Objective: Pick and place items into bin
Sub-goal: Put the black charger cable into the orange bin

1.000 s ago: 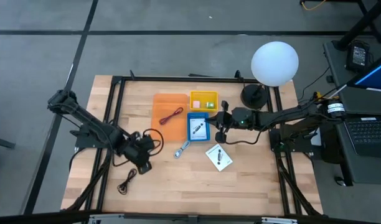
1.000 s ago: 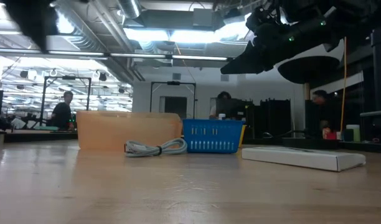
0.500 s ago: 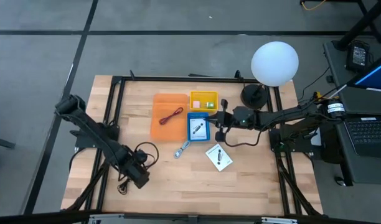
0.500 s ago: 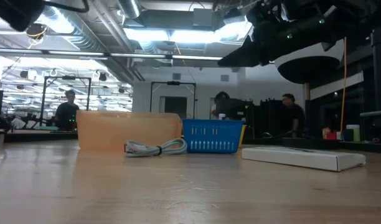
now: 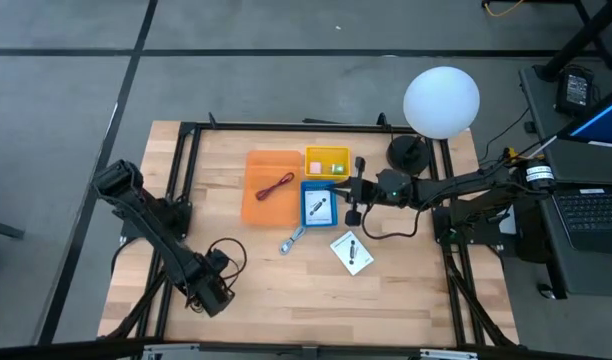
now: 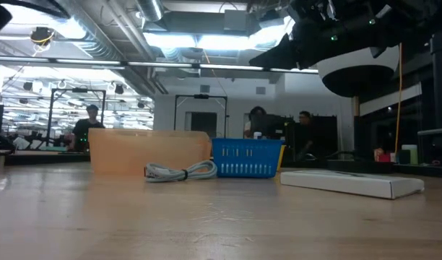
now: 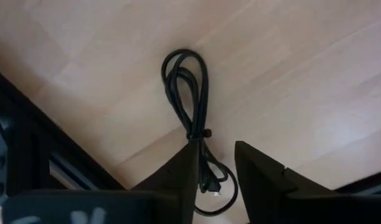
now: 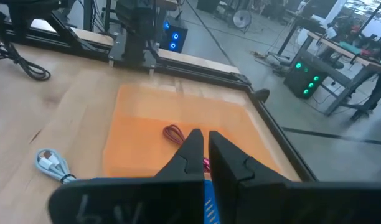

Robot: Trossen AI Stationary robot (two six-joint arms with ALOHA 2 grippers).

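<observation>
Left gripper (image 7: 216, 163) spread open over the black cable (image 7: 192, 115), coiled at the desk (image 5: 286, 295) near-left corner. Light, floppy; best grabbed at the tie where loops bunch. Right gripper (image 8: 206, 144) pinched closed, empty, above the blue bin (image 5: 318, 204).

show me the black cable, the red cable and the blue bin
black cable (image 7: 189, 93), left wrist view, on its looped middle
red cable (image 5: 277, 186), high view, on its middle, in the orange bin
blue bin (image 6: 247, 158), low view, on its slotted front wall
</observation>
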